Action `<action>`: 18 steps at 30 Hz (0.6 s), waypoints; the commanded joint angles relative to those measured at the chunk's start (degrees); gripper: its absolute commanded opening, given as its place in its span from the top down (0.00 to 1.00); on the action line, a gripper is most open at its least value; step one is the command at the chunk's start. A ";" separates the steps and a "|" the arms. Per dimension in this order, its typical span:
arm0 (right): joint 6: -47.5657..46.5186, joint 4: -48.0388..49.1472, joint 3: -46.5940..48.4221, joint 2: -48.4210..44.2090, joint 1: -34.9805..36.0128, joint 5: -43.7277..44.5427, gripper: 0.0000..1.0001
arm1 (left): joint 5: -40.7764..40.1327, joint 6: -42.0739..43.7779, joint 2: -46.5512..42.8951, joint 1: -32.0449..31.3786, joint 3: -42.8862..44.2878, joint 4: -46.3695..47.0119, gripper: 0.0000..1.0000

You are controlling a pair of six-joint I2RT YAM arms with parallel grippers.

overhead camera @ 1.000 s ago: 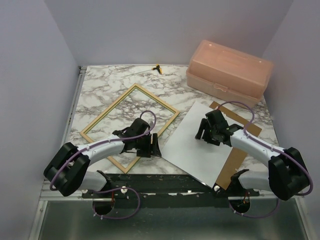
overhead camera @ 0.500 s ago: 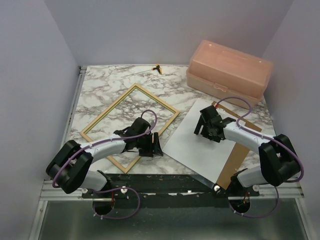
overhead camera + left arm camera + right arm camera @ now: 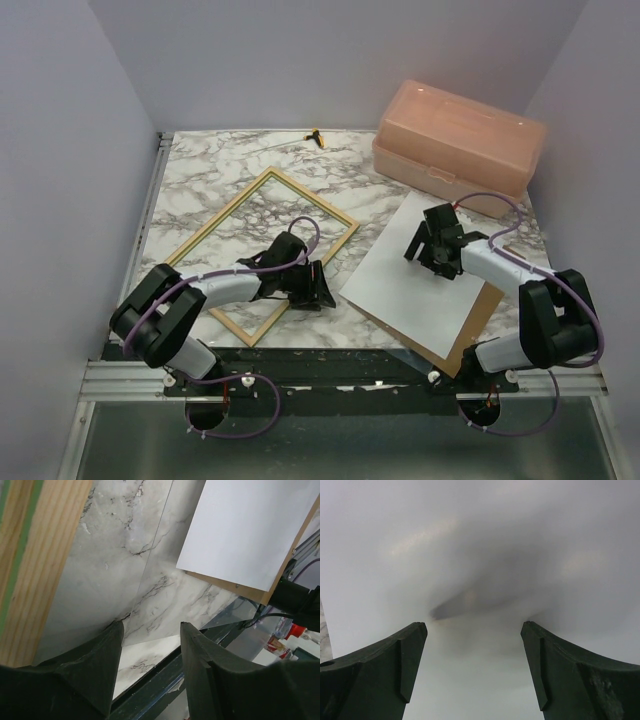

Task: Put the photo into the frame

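The frame [image 3: 258, 250] lies back up, bare wood showing, left of the table's middle; its rail with a green edge [image 3: 30, 565] fills the left of the left wrist view. My left gripper [image 3: 318, 288] sits low just off the frame's near-right rail, open, with only marble between its jaws [image 3: 150, 627]. The photo [image 3: 415, 290], white side up, lies at the right on a brown backing board [image 3: 482, 312]. Both also show in the left wrist view, the photo [image 3: 250, 525] above the board's edge [image 3: 235, 586]. My right gripper [image 3: 428, 243] is open over the photo's far part, whose white surface [image 3: 480, 540] fills its wrist view.
A pink plastic box [image 3: 460, 145] stands at the back right. A small yellow and black item [image 3: 316, 136] lies at the back edge. A faint clear sheet [image 3: 100, 580] seems to lie on the marble between frame and photo. The metal rail [image 3: 330, 365] bounds the near edge.
The photo has slid and turned so that it now covers most of the brown board. My right gripper has moved farther back and its jaws have widened. The left gripper's jaws have narrowed slightly.
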 commanded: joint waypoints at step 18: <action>-2.49 0.97 -2.68 -0.06 -1.04 -6.36 0.14 | 7.48 -6.65 0.88 1.25 -4.94 20.94 0.76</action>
